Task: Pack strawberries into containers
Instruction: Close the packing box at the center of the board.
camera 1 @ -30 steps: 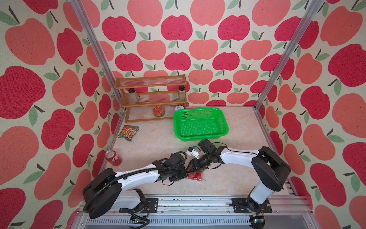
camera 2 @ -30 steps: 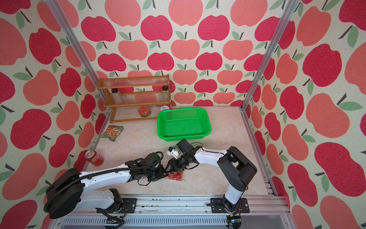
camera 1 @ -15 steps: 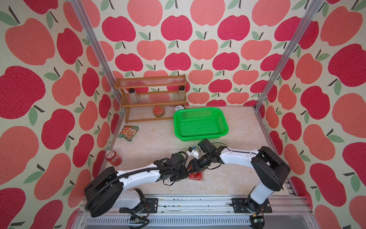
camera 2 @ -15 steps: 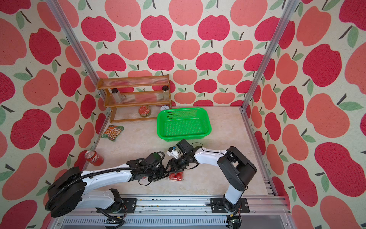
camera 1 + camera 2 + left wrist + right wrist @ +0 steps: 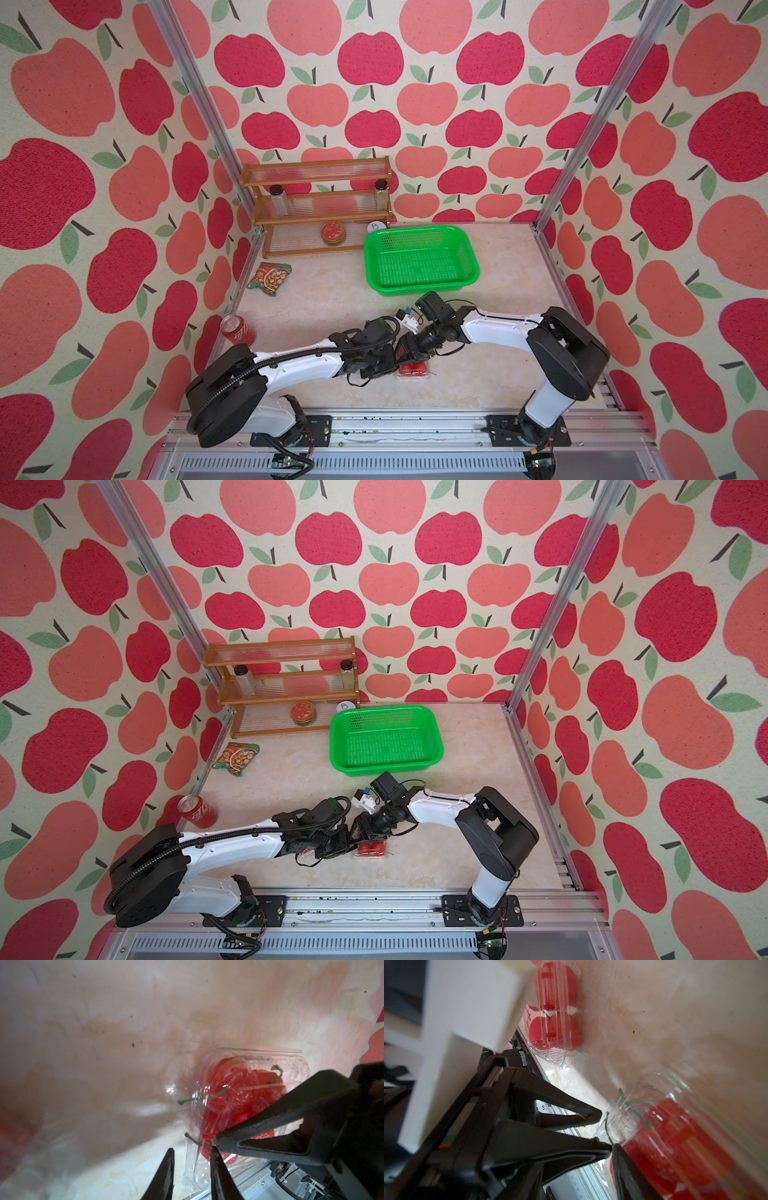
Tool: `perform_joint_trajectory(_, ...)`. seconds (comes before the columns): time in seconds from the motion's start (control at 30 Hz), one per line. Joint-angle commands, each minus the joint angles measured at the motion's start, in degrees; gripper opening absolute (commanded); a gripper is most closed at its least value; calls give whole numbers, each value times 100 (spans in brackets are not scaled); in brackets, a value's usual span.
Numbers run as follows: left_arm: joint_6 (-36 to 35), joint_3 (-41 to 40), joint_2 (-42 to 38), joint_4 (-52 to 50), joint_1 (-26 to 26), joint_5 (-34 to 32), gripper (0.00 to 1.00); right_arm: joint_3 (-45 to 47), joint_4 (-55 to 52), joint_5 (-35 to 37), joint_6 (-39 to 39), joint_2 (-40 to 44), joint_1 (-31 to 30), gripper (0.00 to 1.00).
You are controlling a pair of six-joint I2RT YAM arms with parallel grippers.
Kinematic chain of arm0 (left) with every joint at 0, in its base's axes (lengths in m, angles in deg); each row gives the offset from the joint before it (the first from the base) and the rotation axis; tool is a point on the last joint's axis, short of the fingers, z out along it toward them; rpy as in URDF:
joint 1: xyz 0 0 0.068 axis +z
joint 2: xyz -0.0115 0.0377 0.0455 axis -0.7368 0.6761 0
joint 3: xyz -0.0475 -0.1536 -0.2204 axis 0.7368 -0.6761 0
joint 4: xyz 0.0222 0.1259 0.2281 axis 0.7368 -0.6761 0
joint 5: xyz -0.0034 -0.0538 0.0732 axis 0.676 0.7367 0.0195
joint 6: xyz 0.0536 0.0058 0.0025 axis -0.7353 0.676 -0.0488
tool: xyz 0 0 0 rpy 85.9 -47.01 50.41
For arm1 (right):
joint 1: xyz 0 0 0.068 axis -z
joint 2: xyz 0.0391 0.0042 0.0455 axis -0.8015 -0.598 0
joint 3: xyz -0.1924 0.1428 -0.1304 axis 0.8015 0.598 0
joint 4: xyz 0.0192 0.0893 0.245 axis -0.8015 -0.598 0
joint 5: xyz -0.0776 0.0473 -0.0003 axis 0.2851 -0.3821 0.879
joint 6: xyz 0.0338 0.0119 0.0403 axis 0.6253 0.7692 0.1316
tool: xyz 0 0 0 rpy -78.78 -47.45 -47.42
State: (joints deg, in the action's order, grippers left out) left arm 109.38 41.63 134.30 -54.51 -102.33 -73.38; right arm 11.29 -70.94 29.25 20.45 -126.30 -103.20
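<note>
Near the front edge of the tabletop (image 5: 324,299), about midway along it, a clear clamshell container (image 5: 412,369) rests with its lid over red strawberries (image 5: 239,1093). Thin green stems poke out at its seam. Both grippers meet at the container's corner on the left arm's side.

The left gripper (image 5: 192,1151) has its jaws a little apart. The container's clear rim stands in the gap, and no pinch shows. The right gripper (image 5: 605,1130) has its jaws apart too. One of its fingertips touches a left fingertip at the rim, with a stem just beside them.

Just beside this box, under the left arm, a second clamshell container (image 5: 554,1022) holds more strawberries behind ribbed clear plastic. A printed code (image 5: 523,1051) on a black part near it is too tilted to read.

Farther back at the left edge stands a red soda can (image 5: 237,330) with white lettering too small to read. Beyond it lies a green and orange snack packet (image 5: 270,279), its print also illegible.

A green perforated basket (image 5: 422,266) sits near the back edge. In the back left corner stands a wooden rack (image 5: 316,171). On its middle shelf are two clear jars (image 5: 277,199) with black caps. On its lowest shelf are a round red tin (image 5: 333,231) and a white round lid (image 5: 375,226) with a small dark mark.
</note>
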Motion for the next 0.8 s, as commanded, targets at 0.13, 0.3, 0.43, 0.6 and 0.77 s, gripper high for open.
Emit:
perform_joint_trajectory(0.13,-207,76,176,-799,-151,-55,28,116,-111,457,262,765,449,55)
perform_joint_trajectory(0.3,-225,103,232,-792,-169,-55,27,152,-804,781,161,1464,740,56)
perform_joint_trajectory(0.43,-249,164,268,-835,-179,-81,27,484,-1391,1180,345,2187,810,60)
perform_joint_trajectory(0.6,-325,244,303,-885,-181,-98,27,949,-2139,1413,531,2891,803,65)
perform_joint_trajectory(0.77,-381,297,415,-867,-180,-56,27,1588,-2063,1335,700,3155,792,65)
